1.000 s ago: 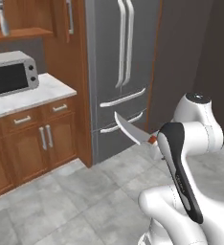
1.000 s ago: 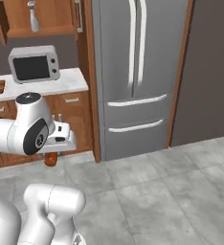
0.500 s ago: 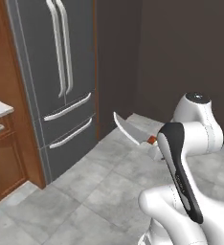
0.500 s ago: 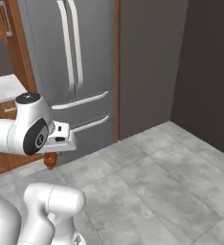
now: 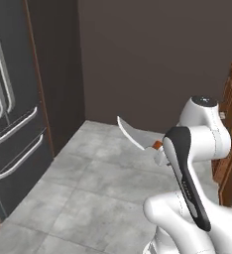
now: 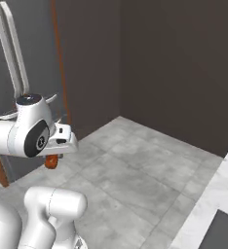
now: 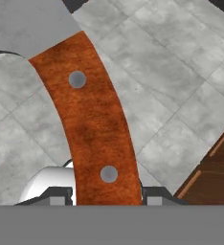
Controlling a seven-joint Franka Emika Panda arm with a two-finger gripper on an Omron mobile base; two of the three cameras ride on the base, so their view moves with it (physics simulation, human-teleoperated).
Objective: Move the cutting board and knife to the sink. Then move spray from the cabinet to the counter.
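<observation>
Hand view: gripper point(image 7: 108, 198) clamped on knife point(image 7: 92, 129) handle, base in transit.
Fridge point(image 5: 14, 129) far left; knife blade juts forward-left of the arm, long axis running straight out from the jaws; desk point(image 6: 211, 204) edge with a dark patch, likely the sink, lower right.

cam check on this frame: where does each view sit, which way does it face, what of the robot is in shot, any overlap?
Left base view: behind the arm's left, facing fridge and dark wall; arm lower right, knife blade jutting out.
Right base view: behind the arm's right, facing the same corner; arm lower left.
Hand view: on the hand, looking down the knife's handle at the floor; jaws closed on it.
Shared: knife, grey tile floor.
</observation>
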